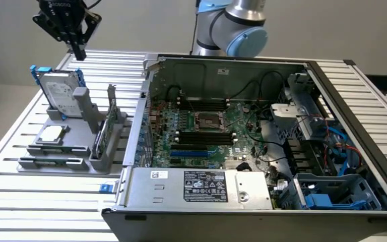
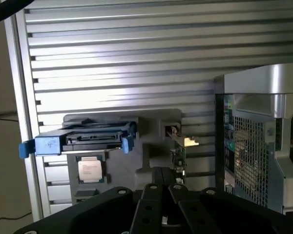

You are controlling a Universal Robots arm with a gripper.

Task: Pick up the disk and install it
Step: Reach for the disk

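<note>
- Jaws point straight down at the slatted tabletop (image 2: 127,63). As far as I can judge they are drawn together, with nothing between them.
- Just below me, apart and untouched, stands the disk (image 1: 60,93). It is upright on one end in a grey holder (image 1: 66,151), with its label facing out and blue rails running up both sides. I judge it is stood this way so its top edge is offered to a grip from above, where lying flat would give me nothing to close around.
- That holder gives each other part its own seat. A square CPU chip (image 1: 51,133) lies flat near the disk's foot, and a thin green card (image 1: 106,128) stands on edge in a slot toward the exterior view's right. I take it they are spaced so that reaching for one does not knock another.
- Beyond the holder lies the open computer case (image 1: 261,126), on its side with the panel off and the motherboard facing up, so its inside can be reached from above. A bay with blue plastic (image 1: 328,194) sits in the corner farthest from the disk. It looks like a drive's place, though I cannot be sure.
- My arm (image 1: 237,25) rises behind the case. The wrist hangs high over the tabletop's far corner, tool axis vertical, slightly toward the exterior view's right of the disk's top edge.
</note>
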